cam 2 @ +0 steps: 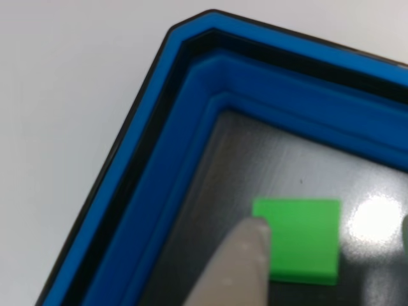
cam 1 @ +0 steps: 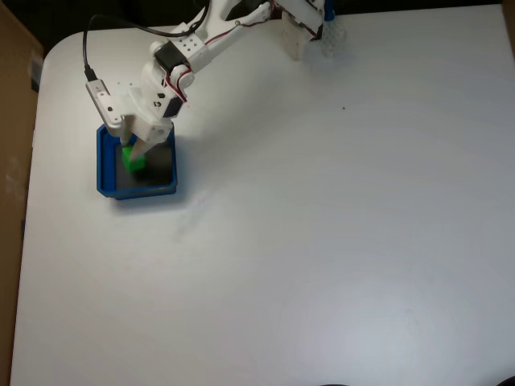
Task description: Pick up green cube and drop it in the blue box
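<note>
The green cube (cam 1: 134,161) lies on the grey floor of the blue box (cam 1: 105,167), which stands near the table's left edge in the fixed view. My white gripper (cam 1: 131,153) reaches down into the box over the cube. Up close in the other view, the green cube (cam 2: 301,241) rests flat inside a corner of the blue box (cam 2: 210,95). One pale fingertip (cam 2: 241,264) hangs above it, overlapping its left side in the view, while the other finger is a sliver at the right border, well apart from the cube. The gripper (cam 2: 329,224) is open.
The white arm (cam 1: 201,48) stretches from its base (cam 1: 310,28) at the top edge down-left to the box. A black cable (cam 1: 121,28) loops above the wrist. The white table (cam 1: 322,241) spreads to the right and below; a brown surface borders it on the left.
</note>
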You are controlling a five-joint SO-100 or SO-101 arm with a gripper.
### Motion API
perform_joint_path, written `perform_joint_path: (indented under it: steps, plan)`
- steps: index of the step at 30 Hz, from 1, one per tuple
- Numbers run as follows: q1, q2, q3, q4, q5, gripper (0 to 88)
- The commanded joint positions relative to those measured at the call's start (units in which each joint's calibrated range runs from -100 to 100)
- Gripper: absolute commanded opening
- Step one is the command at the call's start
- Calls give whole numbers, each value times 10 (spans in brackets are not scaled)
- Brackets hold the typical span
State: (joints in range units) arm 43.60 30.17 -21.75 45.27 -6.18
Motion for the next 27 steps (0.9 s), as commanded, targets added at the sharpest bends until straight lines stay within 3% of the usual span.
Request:
perform_joint_path:
  steps: [1,17,27]
  plan:
    - [5,-10,-32,-13,-1,211]
    - [7,-23,-17,-7,0,211]
    - [7,-187,174,-7,1,207]
